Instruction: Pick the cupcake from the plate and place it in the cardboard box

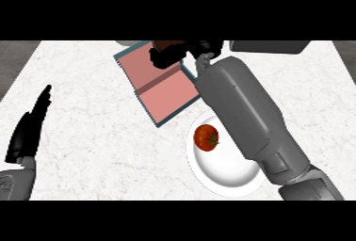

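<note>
One plate (230, 176) holds one tomato (206, 137); one box (158, 89) beside.

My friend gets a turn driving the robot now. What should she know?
Right hand: stretched over the box, fingers curled round something brown, most likely the cupcake; it is mostly hidden.
Left hand: open, resting at the left edge, holding nothing.
Box: open, pink inside, lying tilted near the counter's far edge.
Plate: the cupcake is off it; only a tomato lies there.
Done: cupcake picked up and carried over to the box.
Left: let go of it inside the box, then pull the arm back.
</note>
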Robot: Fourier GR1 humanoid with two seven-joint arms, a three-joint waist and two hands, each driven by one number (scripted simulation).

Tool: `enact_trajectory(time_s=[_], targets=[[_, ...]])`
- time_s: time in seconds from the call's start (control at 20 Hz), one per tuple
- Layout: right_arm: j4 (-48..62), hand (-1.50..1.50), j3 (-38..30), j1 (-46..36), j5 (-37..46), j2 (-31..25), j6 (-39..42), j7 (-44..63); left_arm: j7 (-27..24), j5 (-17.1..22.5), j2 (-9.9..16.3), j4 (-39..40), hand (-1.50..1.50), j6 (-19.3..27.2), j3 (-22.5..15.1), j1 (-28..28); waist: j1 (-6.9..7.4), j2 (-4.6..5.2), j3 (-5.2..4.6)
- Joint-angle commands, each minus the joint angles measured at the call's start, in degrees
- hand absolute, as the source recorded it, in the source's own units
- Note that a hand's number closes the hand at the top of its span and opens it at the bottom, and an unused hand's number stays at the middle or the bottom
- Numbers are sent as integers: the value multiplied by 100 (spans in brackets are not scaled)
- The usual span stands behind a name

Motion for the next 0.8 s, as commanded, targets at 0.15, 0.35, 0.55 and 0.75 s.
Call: enact_trajectory(time_s=[0.15,0.35,0.55,0.75], targets=[[1837,150,186,-763,-707,10,-947,-416,140,48,127,-5,0,-253,-23,-307,259,79,-4],[2646,150,227,-1052,-518,10,-943,-440,-203,15,73,46,0,-200,-41,-141,349,110,-9],[3047,-150,-192,-989,-885,10,-1367,-424,-67,18,135,-6,0,-274,-56,-387,445,167,-2],[3315,-150,-300,-1123,-1350,10,-1164,-471,-81,-107,-31,295,0,-86,-107,-521,451,179,-6]])
